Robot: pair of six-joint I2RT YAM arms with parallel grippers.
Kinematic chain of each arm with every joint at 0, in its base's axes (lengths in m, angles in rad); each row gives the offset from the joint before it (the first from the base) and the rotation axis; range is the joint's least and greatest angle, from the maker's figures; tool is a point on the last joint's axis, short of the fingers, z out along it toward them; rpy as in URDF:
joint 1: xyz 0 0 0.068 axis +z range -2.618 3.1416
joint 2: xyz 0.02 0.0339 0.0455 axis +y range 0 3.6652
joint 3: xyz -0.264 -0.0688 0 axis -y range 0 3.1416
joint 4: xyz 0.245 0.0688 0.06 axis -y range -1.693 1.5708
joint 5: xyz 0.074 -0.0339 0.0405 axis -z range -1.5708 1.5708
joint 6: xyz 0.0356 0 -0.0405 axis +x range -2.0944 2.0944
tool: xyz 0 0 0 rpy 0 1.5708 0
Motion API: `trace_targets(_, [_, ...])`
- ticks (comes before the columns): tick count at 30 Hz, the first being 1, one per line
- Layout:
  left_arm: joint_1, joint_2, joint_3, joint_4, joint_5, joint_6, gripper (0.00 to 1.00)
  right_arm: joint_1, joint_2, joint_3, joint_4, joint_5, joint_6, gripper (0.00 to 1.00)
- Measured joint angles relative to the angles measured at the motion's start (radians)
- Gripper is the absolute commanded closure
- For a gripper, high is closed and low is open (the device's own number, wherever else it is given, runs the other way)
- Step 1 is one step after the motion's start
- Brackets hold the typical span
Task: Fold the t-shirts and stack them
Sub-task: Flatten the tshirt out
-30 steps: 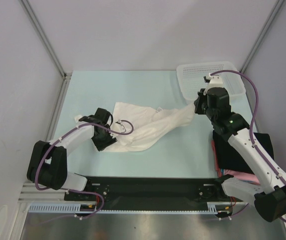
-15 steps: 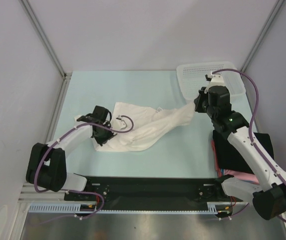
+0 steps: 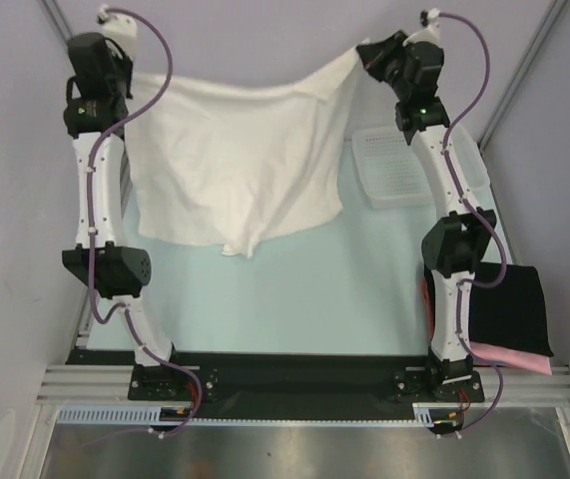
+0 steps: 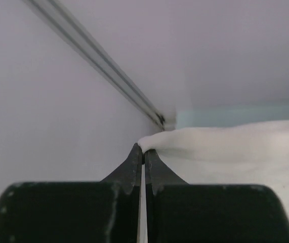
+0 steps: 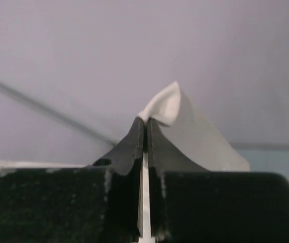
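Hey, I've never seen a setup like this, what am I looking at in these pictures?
Two robot arms are bolted to a table. The big picture looks down from above; the other two come from cameras on each wrist. The left gripper and the right gripper are each pinched shut on a corner of a white t-shirt, holding it up spread between them. On the table lie a white mesh basket and a folded black shirt on a pink shirt.
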Motion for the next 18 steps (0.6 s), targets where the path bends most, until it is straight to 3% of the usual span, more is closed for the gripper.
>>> trace_targets(2, [0.013, 0.046, 0.193, 0.049, -0.053, -0.019, 1.0, -0.025, 0.108, 0.199, 0.055, -0.002, 0.072, 1.0])
trace_targets(4, [0.024, 0.023, 0.226, 0.126, -0.096, -0.026, 1.0, -0.046, 0.165, 0.316, 0.144, 0.011, 0.118, 1.0])
trace_targets(11, [0.105, -0.05, 0.212, 0.312, -0.105, -0.039, 1.0, -0.033, 0.055, 0.291, 0.371, 0.039, 0.046, 1.0])
trace_targets(14, [0.125, -0.14, 0.044, 0.357, -0.071, -0.019, 1.0, -0.029, -0.095, 0.123, 0.376, 0.0, -0.009, 1.0])
trace_targets(18, [0.127, -0.356, -0.38, 0.408, 0.006, 0.045, 1.0, -0.026, -0.431, -0.409, 0.411, -0.009, -0.065, 1.0])
